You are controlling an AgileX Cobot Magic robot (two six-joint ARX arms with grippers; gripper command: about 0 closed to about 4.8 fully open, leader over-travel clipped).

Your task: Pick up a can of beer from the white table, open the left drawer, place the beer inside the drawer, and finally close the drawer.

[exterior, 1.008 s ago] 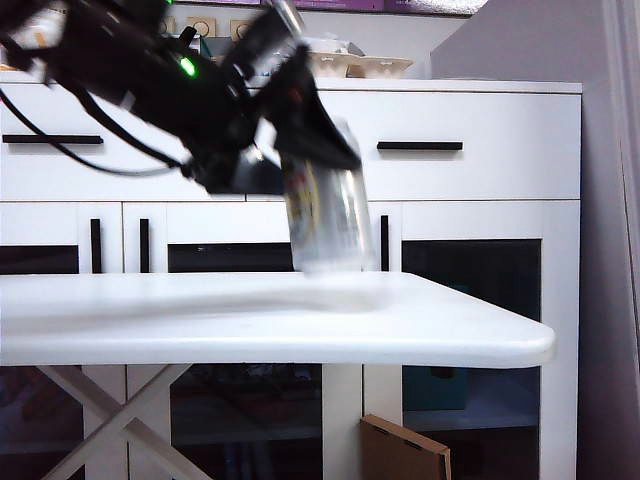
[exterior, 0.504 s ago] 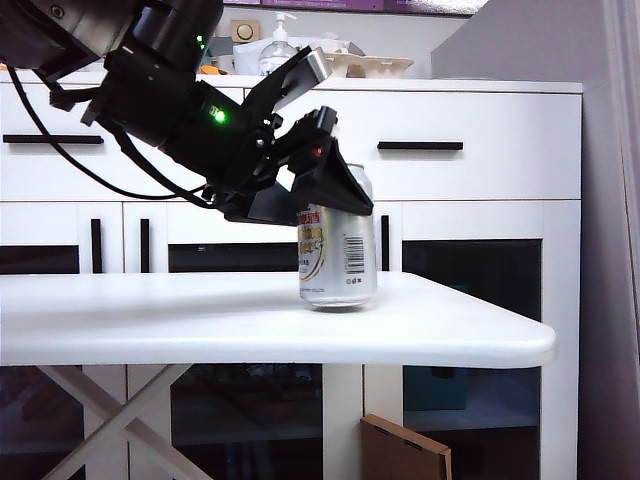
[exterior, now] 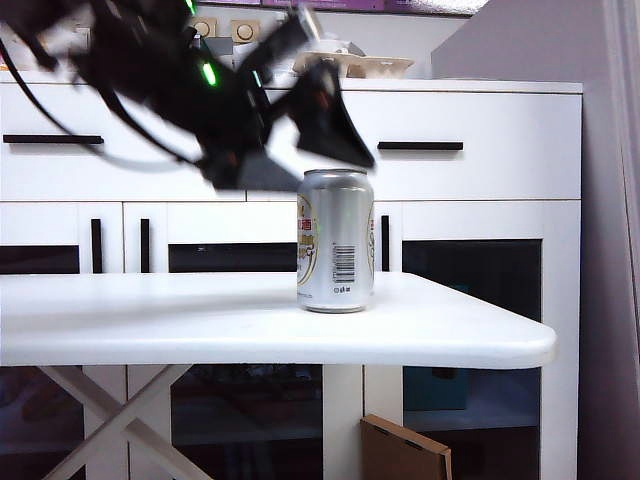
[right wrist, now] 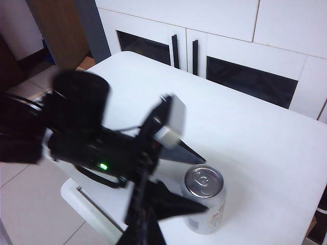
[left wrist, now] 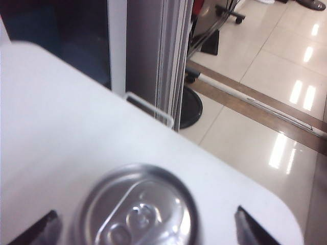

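Exterior view: left gripper [exterior: 310,75] now spread, lifted above can of beer [exterior: 335,240]; can released upright on white table [exterior: 450,340]. Right gripper unseen, pressed together.

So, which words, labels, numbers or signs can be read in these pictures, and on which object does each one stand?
No text can be read as words.
Can of beer: barcode with digits beneath, too small to read.
Can of beer, gold label at its edge: print cut off and too small to read.
Can lid: embossed marks, blurred.
Left gripper: green light only, no text.
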